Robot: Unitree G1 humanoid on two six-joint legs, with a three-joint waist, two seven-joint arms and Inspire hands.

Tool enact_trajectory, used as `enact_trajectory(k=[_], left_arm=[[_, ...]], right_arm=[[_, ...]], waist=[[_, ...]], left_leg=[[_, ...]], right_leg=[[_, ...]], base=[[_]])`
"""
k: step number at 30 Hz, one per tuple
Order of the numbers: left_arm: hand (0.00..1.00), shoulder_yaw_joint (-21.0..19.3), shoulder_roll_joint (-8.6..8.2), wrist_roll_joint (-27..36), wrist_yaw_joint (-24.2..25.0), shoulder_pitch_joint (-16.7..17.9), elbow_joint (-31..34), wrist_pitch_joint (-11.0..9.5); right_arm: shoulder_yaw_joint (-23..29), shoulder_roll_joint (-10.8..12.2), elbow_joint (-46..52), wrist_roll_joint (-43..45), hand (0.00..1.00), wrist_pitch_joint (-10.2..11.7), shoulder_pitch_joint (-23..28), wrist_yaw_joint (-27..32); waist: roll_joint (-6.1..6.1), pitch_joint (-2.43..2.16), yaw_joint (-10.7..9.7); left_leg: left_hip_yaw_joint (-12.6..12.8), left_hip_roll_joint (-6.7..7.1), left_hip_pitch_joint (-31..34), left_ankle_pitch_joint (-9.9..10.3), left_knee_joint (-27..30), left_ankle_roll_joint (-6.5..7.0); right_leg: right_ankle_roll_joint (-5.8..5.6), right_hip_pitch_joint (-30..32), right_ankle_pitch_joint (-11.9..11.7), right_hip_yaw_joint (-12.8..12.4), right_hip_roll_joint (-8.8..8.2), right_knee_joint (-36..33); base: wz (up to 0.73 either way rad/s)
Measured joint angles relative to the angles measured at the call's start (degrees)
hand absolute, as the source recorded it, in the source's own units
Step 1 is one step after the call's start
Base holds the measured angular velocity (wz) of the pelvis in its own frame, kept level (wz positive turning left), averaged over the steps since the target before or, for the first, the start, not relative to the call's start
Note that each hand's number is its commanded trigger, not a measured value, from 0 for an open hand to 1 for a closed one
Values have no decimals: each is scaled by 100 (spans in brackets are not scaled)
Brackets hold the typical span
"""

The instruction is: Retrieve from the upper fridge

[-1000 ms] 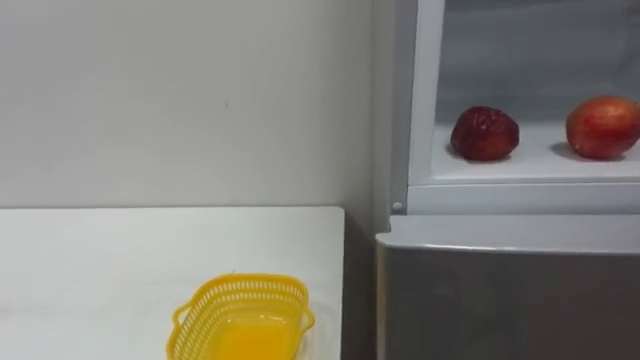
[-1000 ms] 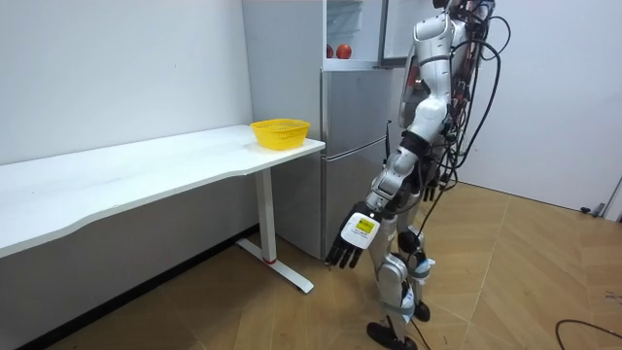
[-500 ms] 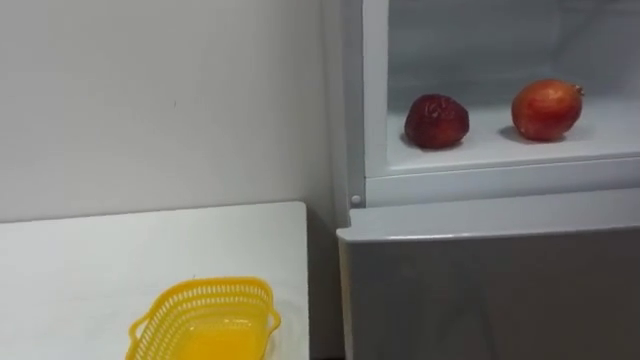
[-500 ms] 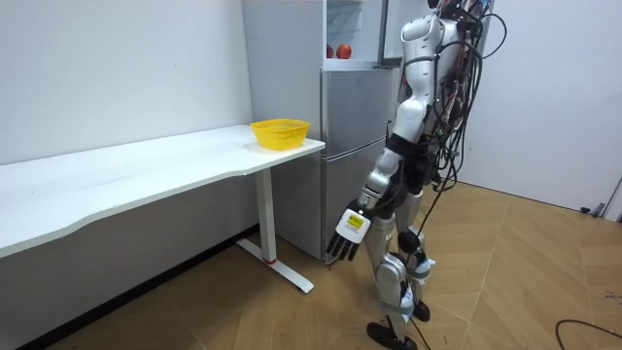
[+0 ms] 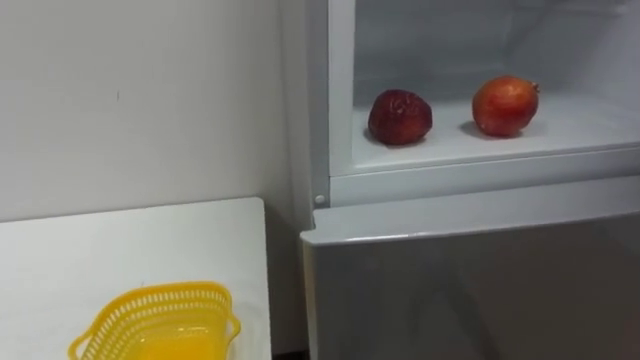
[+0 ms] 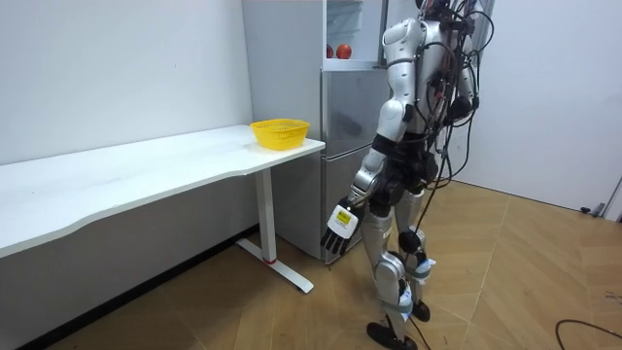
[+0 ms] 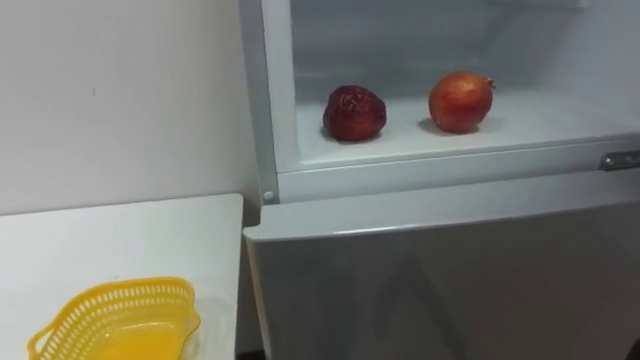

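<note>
You will find the robot standing on the wooden plank floor [image 6: 505, 282] before the tall grey metal fridge [image 6: 350, 146], facing it, with the white table [image 6: 146, 170] on the room view's left.

Left hand [image 6: 339, 224]: it hangs low at the robot's side, about knee height, back turned to the room camera. Its fingers [image 6: 331, 250] point down at the floor, straight and slightly apart, and hold nothing.

Task items: both lie in the open upper fridge compartment [image 5: 340, 100], high above those fingers and well apart from them.
- A dark red fruit [image 5: 400, 117], round and wrinkled, sits on the white fridge shelf [image 5: 580, 125], on the side nearer the compartment's left wall.
- A red-orange fruit [image 5: 505, 105], round and smooth with a small crown at its upper right, sits on the same shelf to the robot's right of the first, near it but not touching.
- Both rest a little behind the shelf's front edge.

Below the shelf the grey lower fridge door [image 5: 470, 280] is closed; the fingers hang in front of it, lower than its top edge.

Other items: a yellow perforated plastic basket [image 5: 155, 325] stands on the table near its end beside the fridge, above the fingers and off to the room view's left. You can see nothing in it.
</note>
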State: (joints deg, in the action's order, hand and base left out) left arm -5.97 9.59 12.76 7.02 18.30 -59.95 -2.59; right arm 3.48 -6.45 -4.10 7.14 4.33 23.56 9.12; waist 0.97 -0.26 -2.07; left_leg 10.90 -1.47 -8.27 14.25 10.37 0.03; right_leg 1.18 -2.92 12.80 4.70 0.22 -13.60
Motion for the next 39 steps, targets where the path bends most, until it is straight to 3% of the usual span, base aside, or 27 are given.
enact_trajectory(k=[4,7,13,15,18,22,29,37,39], left_arm=[[0,37,1,-1,88,-11,-256,-106],[0,46,1,-79,76,-24,-448,-148],[0,75,37,-438,79,-42,-831,-173],[0,230,90,-540,94,-28,-924,-172],[0,362,135,-619,109,-36,-986,-174],[0,442,171,-618,165,-37,-980,-197],[0,399,199,-880,250,-188,-986,-200],[0,394,243,-1148,248,-186,-990,-101],[0,389,246,-1405,236,-207,-982,-43]], right_arm=[[1,-3,959,4,0,47,38,0],[1,-3,1513,48,0,160,31,23],[-8,-84,2542,270,0,323,13,79],[-13,-97,2848,327,0,478,6,106],[-23,-111,3040,489,0,652,-32,225],[-40,-126,3129,627,0,728,-178,353],[-243,-236,3160,459,0,769,-971,589],[-220,-456,3202,461,0,808,-1387,836],[-212,-519,3184,379,0,775,-1729,840]], waist=[[67,0,-62],[60,9,-60],[45,-15,-19],[29,-16,-16],[24,-13,31],[29,-15,66],[-12,-1,240],[-101,-1,391],[-154,31,393]], left_leg=[[9,0,-31,0,-4,0],[18,0,-35,0,-12,0],[117,-7,47,0,-8,0],[134,-8,78,0,-6,0],[145,-7,77,0,-5,0],[154,-3,65,0,-5,0],[142,-7,82,0,10,0],[-12,-16,125,-1,11,1],[-130,-11,103,-1,10,1]], right_leg=[[2,6,-1,5,0,0],[2,16,-1,1,3,-3],[5,167,-4,-41,8,-47],[6,223,-6,-58,8,-91],[-2,215,-18,-69,9,-91],[-7,210,-26,-83,8,-86],[-7,176,-43,-120,22,-101],[-13,32,-114,113,5,86],[-12,-14,-113,222,-5,100]], base=[[0],[0],[-3],[-3],[-1],[0],[-1],[12],[24]])
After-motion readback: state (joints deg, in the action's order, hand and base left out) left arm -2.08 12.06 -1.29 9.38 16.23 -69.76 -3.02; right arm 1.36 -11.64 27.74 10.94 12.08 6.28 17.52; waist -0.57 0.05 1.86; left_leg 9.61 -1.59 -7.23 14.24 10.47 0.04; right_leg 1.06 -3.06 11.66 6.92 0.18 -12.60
